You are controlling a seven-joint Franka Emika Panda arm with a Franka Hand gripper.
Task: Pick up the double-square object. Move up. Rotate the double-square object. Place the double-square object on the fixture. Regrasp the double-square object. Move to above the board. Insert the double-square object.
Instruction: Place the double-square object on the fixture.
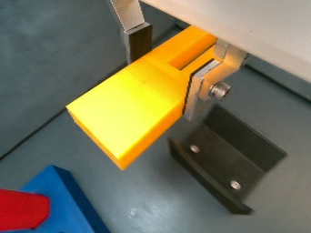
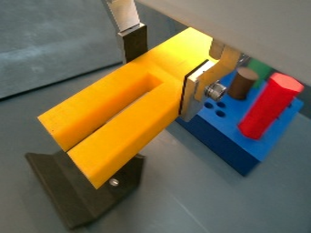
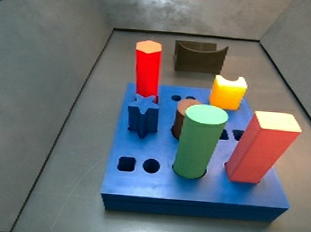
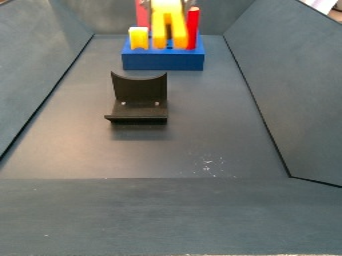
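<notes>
above floor, hand [image 1: 170, 56] clamps double-square object [image 1: 134, 102].

The fixture [image 4: 138, 97] stands left of centre on the dark floor, the board [image 4: 163, 58] with pegs behind it near the top edge, and the gripper shows at the top.

Double-square object held aloft, fixture and board below.

The gripper [image 1: 174, 65] clamps the yellow-orange double-square object [image 1: 136, 107] between its silver fingers [image 1: 202, 84], its stepped length roughly level. The dark fixture [image 4: 138, 97] stands bare on the floor, well apart from the blue board [image 3: 194, 178] bearing coloured pegs.
</notes>
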